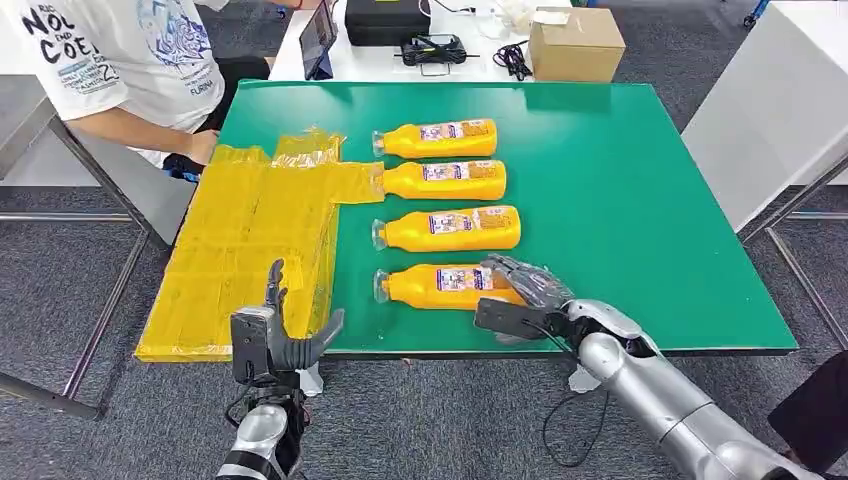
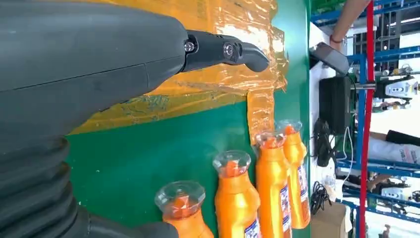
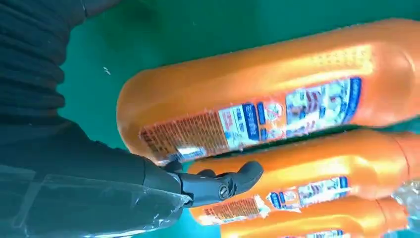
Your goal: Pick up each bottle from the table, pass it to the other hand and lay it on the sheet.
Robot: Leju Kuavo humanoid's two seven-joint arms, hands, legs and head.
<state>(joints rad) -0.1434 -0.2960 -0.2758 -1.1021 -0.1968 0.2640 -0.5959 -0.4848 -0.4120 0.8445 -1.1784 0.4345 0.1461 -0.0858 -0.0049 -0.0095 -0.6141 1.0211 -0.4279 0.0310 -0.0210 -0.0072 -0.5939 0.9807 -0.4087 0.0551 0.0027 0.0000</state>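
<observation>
Nearest the robot, at about 7 o'clock in the head view, the left hand [image 1: 275, 335] stands upright off the near edge of the green table [image 1: 640, 200], fingers spread apart and holding nothing; its fingertips overlap the near corner of the yellow sheet [image 1: 250, 240].

At about 5 o'clock the right hand [image 1: 520, 300] reaches in from the silver arm [image 1: 660, 400] and lies over the base end of the nearest bottle [image 1: 440, 285], fingers draped across its top. The right wrist view shows a dark finger [image 3: 223, 183] beside the orange body of that bottle, yet whether the hand truly grips it or only rests on it I cannot tell.

That bottle lies on its side on the green surface, clear cap toward the sheet, just beside the sheet's edge. Beyond it, toward 12 o'clock, three more lie parallel in a row: the second bottle [image 1: 450, 228], the third bottle [image 1: 445, 180] with its cap at an arm of the sheet, and the farthest bottle [image 1: 438, 138].

At 10 o'clock a person in a white printed shirt [image 1: 120, 50] sits at the table's far left corner. At 12 o'clock, past the table, a white desk carries a cardboard box [image 1: 575, 42] and a black case [image 1: 385, 20].
</observation>
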